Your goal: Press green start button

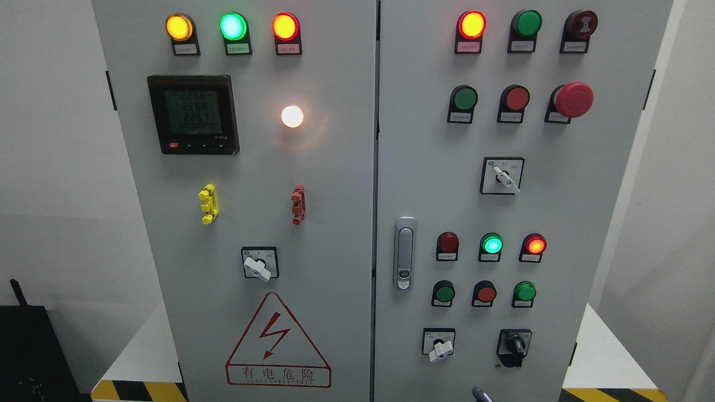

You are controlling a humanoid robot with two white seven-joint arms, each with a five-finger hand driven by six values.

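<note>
Grey two-door control cabinet [335, 167] filling the head view, doors closed, seam running down the middle.

Left door: amber, green and orange-red pilot lamps lit along the top; digital meter [193, 114] below them with display on; white lamp [292, 116] glowing to its right. Further down, yellow clip [208, 204] and red clip [299, 205], then a white selector switch [258, 264] above the high-voltage warning triangle [277, 344].

Right door: three unlit green pushbuttons. Upper green button [465, 99] in the second row, left of a red button and the red emergency-stop mushroom [573, 100]. Lower left green button [444, 292] and lower right green button [525, 291] flanking a red one, just under a lit green indicator [491, 244]. Labels too small to read; start button not identifiable among the three.

Right hand [479, 394]: only a grey tip showing at the bottom edge, below the lower buttons, well apart from all of them. Fingers apart or together: cannot tell.

Door latch [405, 254] near the seam, untouched.
</note>
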